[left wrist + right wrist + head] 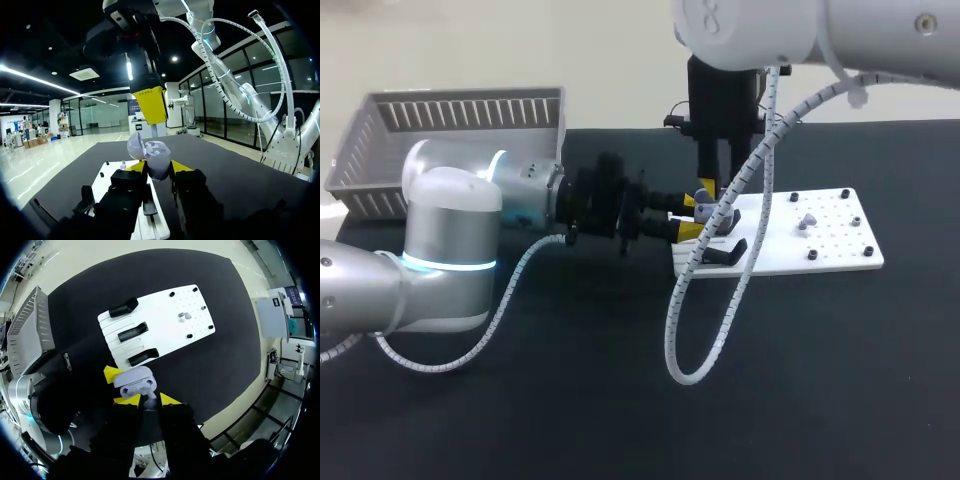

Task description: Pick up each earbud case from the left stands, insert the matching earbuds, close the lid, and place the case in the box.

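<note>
The left arm lies low over the black table. Its left gripper is clamped from both sides on the pale grey earbud case. The case stands upright between the yellow tips with its lid swung open, and two hollows show in its top. Directly above the case hangs the right gripper, pointing straight down. Its fingers are drawn close on a small grey earbud, which is pinched between the tips just over the open case and not yet seated. Just ahead of the left gripper, beyond the case, lies the white board. Three black stands sit in a row on the board's end nearest that gripper. A second earbud rests among the peg holes toward its far end, well apart from both grippers. The grey slatted box sits behind the left gripper, beside that arm's wrist, at the table's back corner.
</note>
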`<action>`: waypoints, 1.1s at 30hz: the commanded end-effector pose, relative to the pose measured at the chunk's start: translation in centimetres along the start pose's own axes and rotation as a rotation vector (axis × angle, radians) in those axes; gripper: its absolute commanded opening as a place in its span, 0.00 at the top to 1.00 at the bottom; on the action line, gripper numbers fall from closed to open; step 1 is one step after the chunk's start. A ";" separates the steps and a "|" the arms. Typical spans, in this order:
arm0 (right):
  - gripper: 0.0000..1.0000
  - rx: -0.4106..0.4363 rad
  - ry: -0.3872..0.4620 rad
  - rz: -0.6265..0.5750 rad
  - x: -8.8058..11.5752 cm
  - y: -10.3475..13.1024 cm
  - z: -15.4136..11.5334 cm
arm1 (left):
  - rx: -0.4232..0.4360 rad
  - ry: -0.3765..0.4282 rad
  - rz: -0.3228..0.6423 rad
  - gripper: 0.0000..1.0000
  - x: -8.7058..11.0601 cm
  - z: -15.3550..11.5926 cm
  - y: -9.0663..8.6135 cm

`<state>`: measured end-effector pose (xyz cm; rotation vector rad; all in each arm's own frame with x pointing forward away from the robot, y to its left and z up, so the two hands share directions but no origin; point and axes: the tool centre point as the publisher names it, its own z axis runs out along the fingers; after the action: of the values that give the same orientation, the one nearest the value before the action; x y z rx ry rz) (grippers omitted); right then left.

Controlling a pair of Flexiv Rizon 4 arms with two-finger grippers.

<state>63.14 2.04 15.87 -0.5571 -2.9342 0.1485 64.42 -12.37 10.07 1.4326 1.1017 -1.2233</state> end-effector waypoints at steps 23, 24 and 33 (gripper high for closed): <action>1.00 0.011 0.014 0.002 -0.7 0.0 0.6 | -0.005 -0.002 0.003 1.00 0.1 0.0 -0.2; 1.00 0.010 0.012 0.001 -0.7 0.0 0.6 | -0.005 -0.002 0.003 1.00 0.1 0.0 -0.2; 1.00 0.017 0.014 0.004 -0.9 -0.2 1.0 | -0.005 -0.002 0.003 1.00 0.1 0.0 -0.2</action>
<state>63.69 1.46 15.00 -0.5583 -2.9168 0.1666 64.42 -12.37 10.07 1.4326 1.1017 -1.2233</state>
